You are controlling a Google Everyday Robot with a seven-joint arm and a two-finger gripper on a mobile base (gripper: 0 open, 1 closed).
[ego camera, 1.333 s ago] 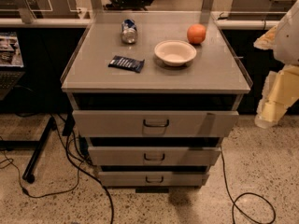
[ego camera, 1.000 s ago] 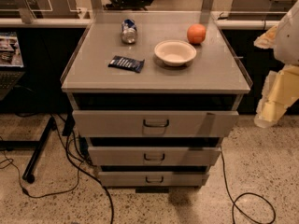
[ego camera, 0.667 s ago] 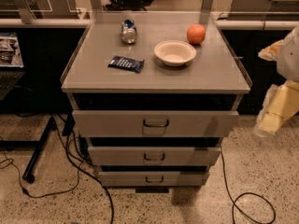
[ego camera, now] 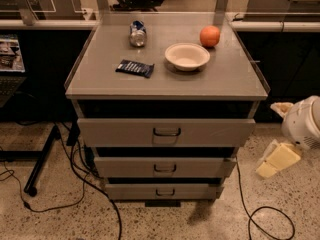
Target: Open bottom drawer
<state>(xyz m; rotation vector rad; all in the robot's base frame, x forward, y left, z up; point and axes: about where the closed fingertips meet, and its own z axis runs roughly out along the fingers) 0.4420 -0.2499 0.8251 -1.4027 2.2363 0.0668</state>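
Observation:
A grey cabinet stands in the middle with three drawer fronts. The bottom drawer (ego camera: 165,190) is the narrowest and shortest, shut, with a small dark loop handle (ego camera: 165,192). Above it are the mid-sized drawer (ego camera: 165,167) and the widest top drawer (ego camera: 166,132), both shut. My gripper (ego camera: 276,161) is cream coloured and hangs low at the right of the cabinet, under the white arm housing (ego camera: 302,121). It is about level with the middle drawer, well apart from the bottom drawer's handle, and touches nothing.
On the cabinet top (ego camera: 100,79) lie a crushed can (ego camera: 137,33), an orange (ego camera: 210,35), a white bowl (ego camera: 187,55) and a dark snack packet (ego camera: 134,68). Cables (ego camera: 75,184) run over the speckled floor on both sides. A black stand leg (ego camera: 40,164) is at the left.
My arm and gripper have moved down and a little to the left, toward the cabinet. The drawers and the things on top have not moved.

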